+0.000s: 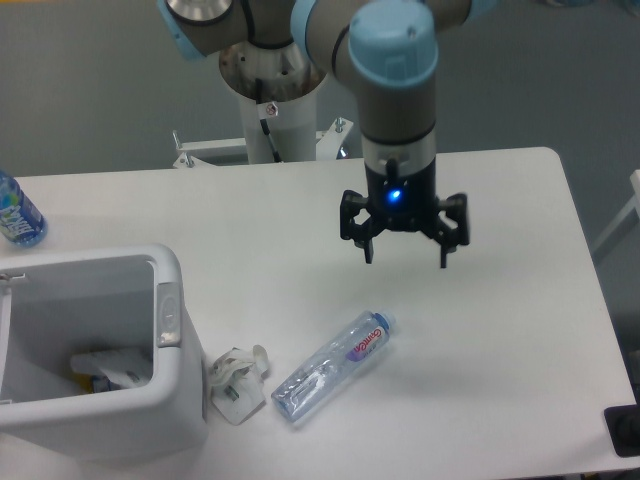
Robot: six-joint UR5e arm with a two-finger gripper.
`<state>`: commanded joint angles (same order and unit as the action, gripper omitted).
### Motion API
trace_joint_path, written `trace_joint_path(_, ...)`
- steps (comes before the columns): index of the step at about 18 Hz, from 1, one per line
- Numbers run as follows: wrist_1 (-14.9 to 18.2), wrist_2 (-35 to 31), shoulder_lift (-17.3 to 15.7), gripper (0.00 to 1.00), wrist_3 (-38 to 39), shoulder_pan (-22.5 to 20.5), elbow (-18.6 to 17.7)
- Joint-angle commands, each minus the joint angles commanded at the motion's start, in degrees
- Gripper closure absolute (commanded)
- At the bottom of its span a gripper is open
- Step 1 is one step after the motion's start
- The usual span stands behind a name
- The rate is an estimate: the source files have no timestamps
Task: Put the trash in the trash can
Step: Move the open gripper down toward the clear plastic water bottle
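Views: 1, fixed camera.
Position: high, at the table's [250, 220] front side, opposite the arm base [272, 75].
Facing: down and toward the base; grey floor beyond.
Range: middling; most of the tabletop shows.
Cropped: trash can [170, 400] at lower left, bluish bottle [15, 212] at left edge.
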<state>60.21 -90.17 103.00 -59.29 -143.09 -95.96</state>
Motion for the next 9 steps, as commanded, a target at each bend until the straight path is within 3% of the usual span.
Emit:
trace_joint_path(2, -1.93, 0.26, 1.76, 0.0, -5.91, -1.31, -1.76)
trace_joint_path(5, -6.58, 0.0, 4.04, 0.0, -6.37, -1.41, -3.7)
trace_joint_path(9, -9.14, 0.26, 9.05, 0.0, -6.19, -0.97, -0.81)
